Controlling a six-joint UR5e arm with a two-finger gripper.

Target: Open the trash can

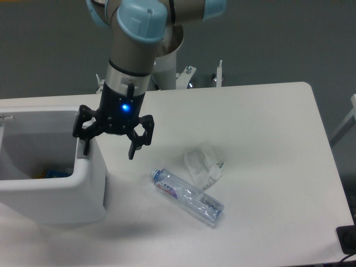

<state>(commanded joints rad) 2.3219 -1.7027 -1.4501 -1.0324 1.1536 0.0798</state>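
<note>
Camera, trash can (83,194) upright, mouth upward, tool (109,152) spread over its right rim.

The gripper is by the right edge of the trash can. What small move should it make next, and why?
Probably lift straight up, clear of the trash can. Its inside already shows from above, with no lid over it, and the gripper is open and holds nothing, one finger close to the right rim.

Trash can (53,192) stood at table's (267,122) left edge. Gripper (109,147) hung over its right rim. Bottle (186,197) lay right of can; crumpled wrapper (203,162) just behind bottle.
</note>
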